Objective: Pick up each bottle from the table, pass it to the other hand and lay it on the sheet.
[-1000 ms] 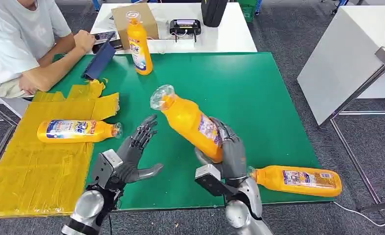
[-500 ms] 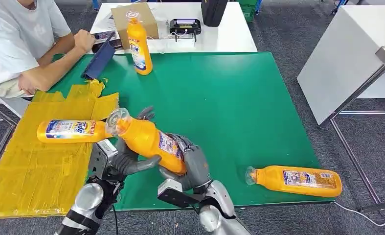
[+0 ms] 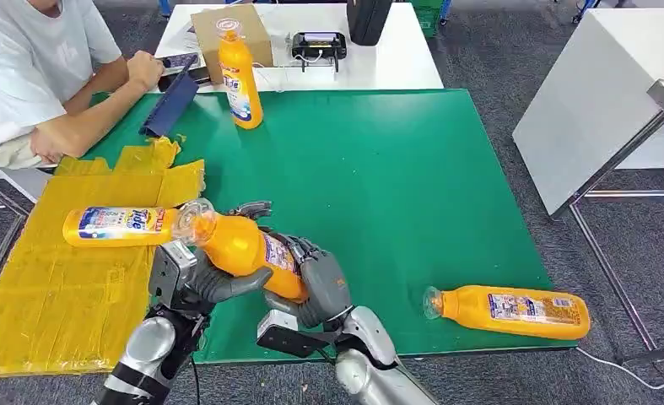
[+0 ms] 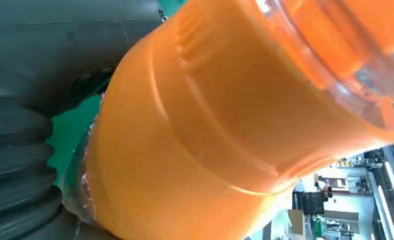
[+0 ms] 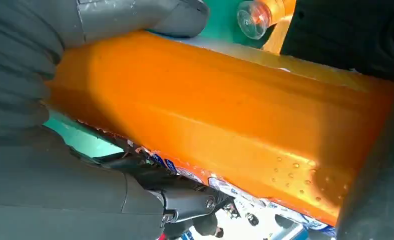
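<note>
Mid-handover, well above the green table (image 3: 446,169) near its front edge. Orange bottle (image 3: 248,249) held off the surface, long axis slanting from clear cap, up and toward the yellow sheet (image 3: 50,287), down to its base in the right hand (image 3: 315,287). Right hand wrapped around the lower body, fingers closed on the label. Left hand (image 3: 202,278) cupped under the upper body, thumb across the front; closing on it, though a full grip cannot be confirmed. Cap pointing toward the sheet, well above the cap of the bottle lying there (image 3: 121,226). Left hand nearer the sheet, so likely the carrier next.
</note>
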{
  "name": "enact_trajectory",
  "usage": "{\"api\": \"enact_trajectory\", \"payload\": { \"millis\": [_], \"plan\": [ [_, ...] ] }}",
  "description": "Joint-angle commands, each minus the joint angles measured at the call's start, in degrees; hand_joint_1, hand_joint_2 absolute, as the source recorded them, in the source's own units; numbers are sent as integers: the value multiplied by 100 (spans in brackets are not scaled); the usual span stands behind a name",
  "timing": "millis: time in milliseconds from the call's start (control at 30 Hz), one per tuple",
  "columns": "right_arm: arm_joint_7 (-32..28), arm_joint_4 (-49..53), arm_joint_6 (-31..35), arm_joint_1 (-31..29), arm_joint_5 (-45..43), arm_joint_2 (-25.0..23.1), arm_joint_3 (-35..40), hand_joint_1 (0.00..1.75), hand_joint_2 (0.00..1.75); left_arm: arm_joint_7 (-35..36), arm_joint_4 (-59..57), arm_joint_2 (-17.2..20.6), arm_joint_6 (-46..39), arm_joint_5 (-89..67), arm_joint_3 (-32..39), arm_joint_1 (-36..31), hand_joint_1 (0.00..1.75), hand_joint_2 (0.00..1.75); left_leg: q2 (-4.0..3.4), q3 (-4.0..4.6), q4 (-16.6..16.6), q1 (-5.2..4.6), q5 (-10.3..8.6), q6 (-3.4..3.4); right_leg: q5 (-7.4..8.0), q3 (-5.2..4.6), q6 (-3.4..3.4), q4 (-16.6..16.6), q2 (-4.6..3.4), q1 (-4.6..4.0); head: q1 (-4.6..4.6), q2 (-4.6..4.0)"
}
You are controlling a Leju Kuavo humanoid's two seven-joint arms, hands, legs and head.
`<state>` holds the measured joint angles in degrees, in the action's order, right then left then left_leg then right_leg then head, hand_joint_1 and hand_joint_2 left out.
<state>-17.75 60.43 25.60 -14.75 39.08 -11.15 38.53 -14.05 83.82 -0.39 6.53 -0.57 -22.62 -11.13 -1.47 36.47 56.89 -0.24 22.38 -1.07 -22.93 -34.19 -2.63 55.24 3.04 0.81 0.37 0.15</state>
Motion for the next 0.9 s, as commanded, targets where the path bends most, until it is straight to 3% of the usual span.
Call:
{"api": "enact_trajectory", "payload": {
  "millis": [33,67,100,133,200,267,367,600,733,900],
  "plan": [
    [36,-273,130,-8,28,166,302,175,175,-38,-337,-23,-194,-144,-155,-398,175,175,27,-33,0,10,12,9,-16,41,11,-3,-8,-4,-2,0],
    [22,-226,171,17,14,170,265,140,175,-44,-334,-36,-238,-163,-139,-408,175,175,24,-23,-2,7,7,7,-11,30,9,-5,-3,-3,-2,0],
    [-1,-132,251,66,-43,170,188,16,175,-61,-305,-43,-330,-209,-108,-418,175,175,20,-14,-2,8,4,5,-6,20,6,-6,-1,-5,0,0],
    [-57,1,340,128,-100,178,121,0,175,-95,-248,-42,-474,-284,-59,-416,175,175,30,-31,1,11,12,9,-17,39,11,-3,-4,-5,-4,0],
    [-96,215,386,197,-193,220,26,0,175,-151,-132,-6,-746,-486,7,-440,175,175,25,-15,0,8,5,6,-10,21,7,-3,1,-4,-2,0],
    [-112,733,466,377,-281,282,-164,0,175,-172,40,149,-1670,-1751,-8,-510,175,175,23,-17,2,7,8,7,-11,23,7,-1,-3,-3,0,0],
    [-67,1643,586,680,-195,384,-496,0,175,210,169,320,-2327,-3274,52,-645,175,175,23,-9,7,8,10,7,-13,16,8,5,-5,-5,0,0],
    [9,1985,528,798,-130,438,-596,0,175,320,163,334,-2463,-3695,85,-667,175,175,16,-9,1,6,5,5,-7,15,6,-1,-7,-3,-2,0],
    [-60,3057,843,1145,-39,563,-981,0,175,1254,45,589,-2829,-6101,59,-913,175,175,26,-16,8,8,13,9,-17,25,10,6,-7,-3,-2,0],
    [-23,3861,763,1372,33,614,-1329,0,175,2218,-569,893,-2051,-8435,-133,-1358,175,175,25,-6,4,6,4,6,-9,13,7,3,1,-3,0,0]
  ]
}}
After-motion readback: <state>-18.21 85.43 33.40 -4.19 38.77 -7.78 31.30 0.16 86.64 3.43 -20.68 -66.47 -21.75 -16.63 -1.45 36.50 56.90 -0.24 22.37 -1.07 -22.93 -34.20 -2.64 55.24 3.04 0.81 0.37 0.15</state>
